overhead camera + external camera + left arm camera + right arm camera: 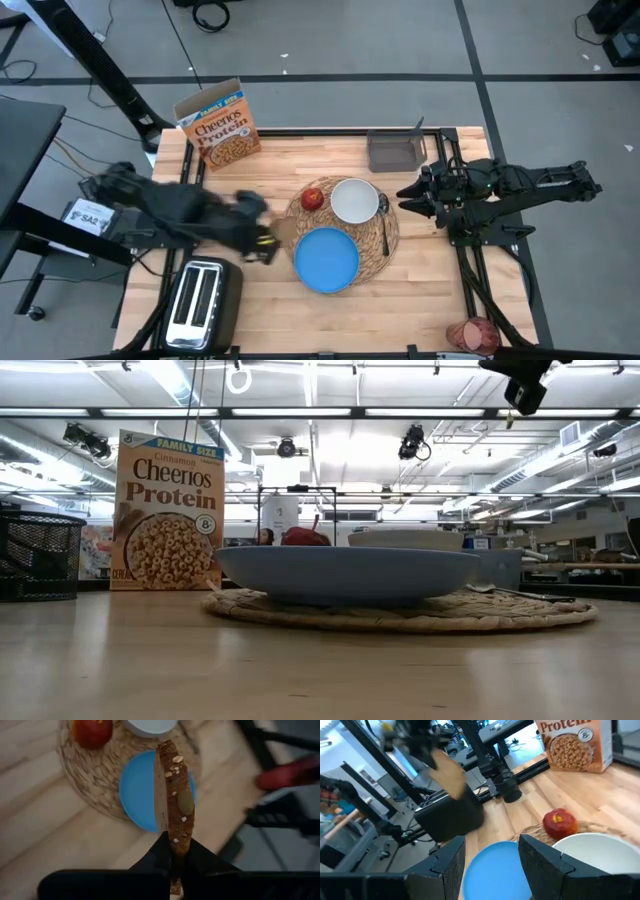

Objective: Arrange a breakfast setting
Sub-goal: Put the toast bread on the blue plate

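Toast slice [172,795]: gripped on edge between the left end effector's fingers, held above the bench near the rim of the straw placemat; seeds show on its crust.
Left end effector [262,240]: clenched on the toast slice, hanging in the air between the toaster and the blue plate, on the bench's left half.
Right end effector [407,196]: fingers parted with nothing between them, just beside the placemat's right rim, facing the bowl and plate.
Straw placemat [390,238]: round, woven, near the middle of the bench; it carries the plate, bowl, apple and spoon.
Blue plate [327,260]: bare, on the near part of the placemat, its edge reaching past the mat's rim.
White bowl [354,200]: on the far part of the placemat, just behind the plate.
Red apple [313,199]: on the placemat, just left of the bowl.
Metal spoon [385,220]: lying on the right side of the placemat, beside the bowl.
Cheerios box [218,128]: upright at the bench's far left corner, well apart from the placemat.
Pink glass [472,335]: standing upright at the near right edge of the bench.
Toaster [203,303]: dark with metal slots, at the near left corner.
Dark tray [393,153]: at the far edge of the bench, behind the bowl.
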